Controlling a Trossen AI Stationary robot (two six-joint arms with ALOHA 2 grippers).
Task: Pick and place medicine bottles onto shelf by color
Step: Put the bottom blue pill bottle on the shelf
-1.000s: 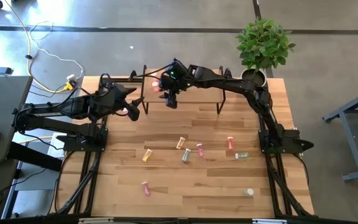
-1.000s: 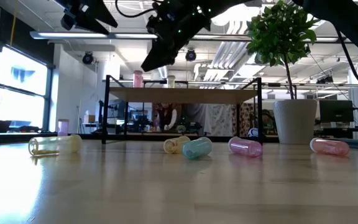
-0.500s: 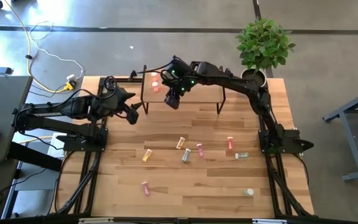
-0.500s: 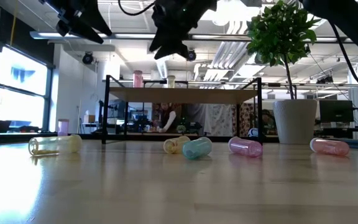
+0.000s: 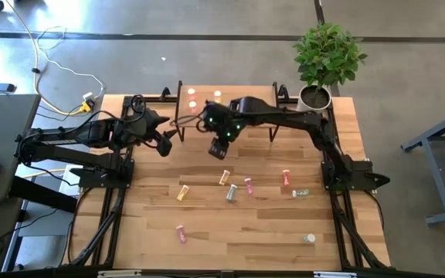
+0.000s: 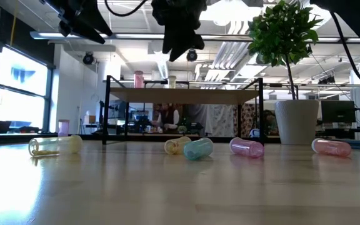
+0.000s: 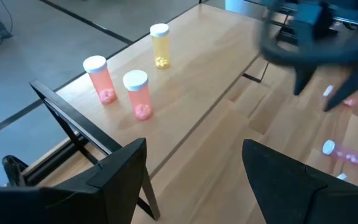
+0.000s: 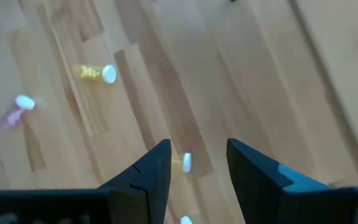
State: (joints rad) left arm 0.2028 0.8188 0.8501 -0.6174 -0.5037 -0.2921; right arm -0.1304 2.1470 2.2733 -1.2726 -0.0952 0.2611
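Note:
The shelf point(image 5: 238, 106) stands at the table's far side. Two red-orange medicine bottles point(image 7: 99, 79) point(image 7: 137, 94) and a yellow one point(image 7: 159, 45) stand upright on its left end. More bottles lie on their sides on the table: yellow point(image 5: 224, 177) point(image 5: 182, 192), pale green point(image 5: 231, 193), pink point(image 5: 249, 186) point(image 5: 181, 233). My right gripper point(image 5: 221, 147) hangs open over the table just in front of the shelf, pointing steeply down with nothing between its fingers point(image 8: 157, 168). My left gripper point(image 5: 164, 139) waits open at the shelf's left end.
A potted plant point(image 5: 315, 96) stands at the table's far right corner. A red bottle point(image 5: 286, 177) and two pale green ones point(image 5: 300, 192) point(image 5: 309, 239) lie toward the right. Bare wood lies along the near edge, and a pink bottle at the near left.
My right gripper has come away from the shelf's left end toward the table's near edge, out over the table. It has rolled and tipped steeply downward on the way, its fingers the same distance apart. The bottles on the shelf stay upright.

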